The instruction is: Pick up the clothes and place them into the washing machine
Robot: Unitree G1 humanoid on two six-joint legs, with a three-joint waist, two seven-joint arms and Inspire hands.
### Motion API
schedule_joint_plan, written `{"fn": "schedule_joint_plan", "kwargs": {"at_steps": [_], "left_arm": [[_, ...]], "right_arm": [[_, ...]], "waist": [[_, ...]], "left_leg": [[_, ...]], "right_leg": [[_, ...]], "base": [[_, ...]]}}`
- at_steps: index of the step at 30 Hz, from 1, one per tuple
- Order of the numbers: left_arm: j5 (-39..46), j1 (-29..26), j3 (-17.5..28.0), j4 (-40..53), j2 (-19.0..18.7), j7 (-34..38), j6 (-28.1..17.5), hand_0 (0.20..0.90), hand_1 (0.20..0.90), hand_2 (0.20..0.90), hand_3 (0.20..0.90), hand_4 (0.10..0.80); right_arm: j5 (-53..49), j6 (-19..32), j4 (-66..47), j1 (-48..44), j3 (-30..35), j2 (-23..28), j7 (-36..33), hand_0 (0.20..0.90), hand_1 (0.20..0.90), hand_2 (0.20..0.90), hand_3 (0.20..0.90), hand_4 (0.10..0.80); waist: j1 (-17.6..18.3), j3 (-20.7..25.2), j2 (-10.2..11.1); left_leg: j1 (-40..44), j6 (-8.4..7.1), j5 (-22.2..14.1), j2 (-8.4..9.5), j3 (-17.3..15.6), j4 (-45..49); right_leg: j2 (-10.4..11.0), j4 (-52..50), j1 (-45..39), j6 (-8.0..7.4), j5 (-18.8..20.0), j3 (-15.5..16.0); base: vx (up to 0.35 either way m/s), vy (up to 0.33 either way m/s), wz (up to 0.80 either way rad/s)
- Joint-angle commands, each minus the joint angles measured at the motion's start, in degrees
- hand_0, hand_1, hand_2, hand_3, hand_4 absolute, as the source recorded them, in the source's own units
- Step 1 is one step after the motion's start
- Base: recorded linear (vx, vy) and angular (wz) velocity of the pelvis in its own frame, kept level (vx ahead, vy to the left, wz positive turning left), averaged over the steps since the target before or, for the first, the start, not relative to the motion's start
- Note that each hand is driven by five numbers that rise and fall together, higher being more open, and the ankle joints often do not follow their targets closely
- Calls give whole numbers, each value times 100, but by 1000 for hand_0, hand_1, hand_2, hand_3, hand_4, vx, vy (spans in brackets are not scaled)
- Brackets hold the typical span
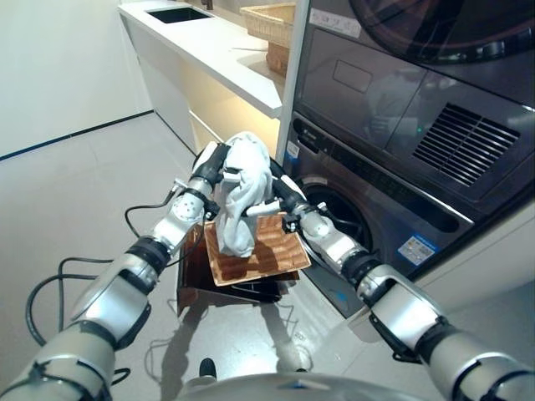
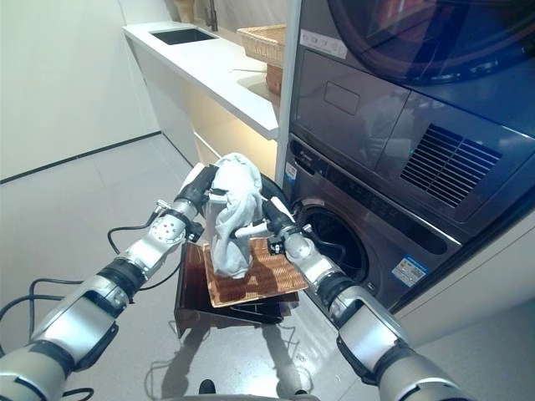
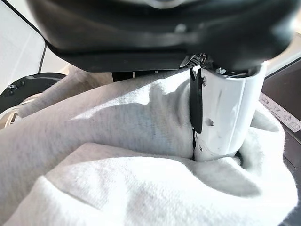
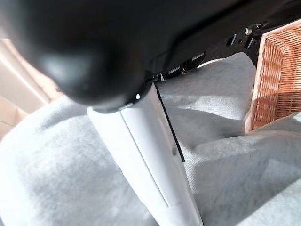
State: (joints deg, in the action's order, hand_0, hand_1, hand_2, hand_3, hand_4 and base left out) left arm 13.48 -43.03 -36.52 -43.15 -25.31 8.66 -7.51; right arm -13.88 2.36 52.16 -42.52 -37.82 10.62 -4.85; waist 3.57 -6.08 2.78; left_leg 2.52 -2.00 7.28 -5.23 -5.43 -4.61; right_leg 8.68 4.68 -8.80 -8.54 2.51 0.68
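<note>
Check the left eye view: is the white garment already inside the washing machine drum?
No, the left hand holds the white garment above the wicker basket, outside the drum opening.

Both my arms reached forward, converging. Left hand [image 1: 211, 171] and right hand [image 1: 281, 199] faced each other, the left gripping the cloth bundle [image 1: 241, 194] between them, the right still open.

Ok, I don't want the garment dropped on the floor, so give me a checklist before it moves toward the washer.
1. Left hand gripping the white garment: ok, its thumb presses into the cloth.
2. Right hand gripping it too: not yet, its fingers are open.
3. Garment lifted clear of the wicker basket: cannot tell, its lower end hangs right at the basket.
4. Washing machine door open: ok, its dark drum opening shows.
5. Path to the opening free: ok, nothing between.
</note>
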Motion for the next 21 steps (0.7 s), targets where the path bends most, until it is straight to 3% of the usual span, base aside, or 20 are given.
{"fn": "schedule_joint_plan", "kwargs": {"at_steps": [1, 9, 21], "left_arm": [[393, -1381, -170, 809, 365, 79, -854, 200, 200, 200, 200, 300], [468, -1346, -309, 1069, 648, -16, -840, 200, 200, 200, 200, 300], [695, -1307, -413, 1125, 824, -205, -871, 200, 200, 200, 200, 300]], "right_arm": [[-118, 381, 522, -1154, -187, -430, 27, 900, 900, 900, 900, 800], [-264, 378, 609, -1278, -179, -668, 10, 900, 900, 900, 900, 800], [-588, 521, 191, -1219, -230, -515, 146, 900, 900, 900, 900, 800]], "waist": [[-343, 616, -101], [-390, 609, -94], [-373, 587, -130]], "left_leg": [[136, -141, -298, -78, -106, 69], [120, -123, -317, -58, -62, 68], [157, -121, -327, -65, -72, 72]], "right_leg": [[261, -653, 480, -114, -197, -235], [269, -664, 471, -107, -214, -202], [263, -674, 462, -91, -235, -217]], "base": [[0, 0, 0], [0, 0, 0], [0, 0, 0]]}}
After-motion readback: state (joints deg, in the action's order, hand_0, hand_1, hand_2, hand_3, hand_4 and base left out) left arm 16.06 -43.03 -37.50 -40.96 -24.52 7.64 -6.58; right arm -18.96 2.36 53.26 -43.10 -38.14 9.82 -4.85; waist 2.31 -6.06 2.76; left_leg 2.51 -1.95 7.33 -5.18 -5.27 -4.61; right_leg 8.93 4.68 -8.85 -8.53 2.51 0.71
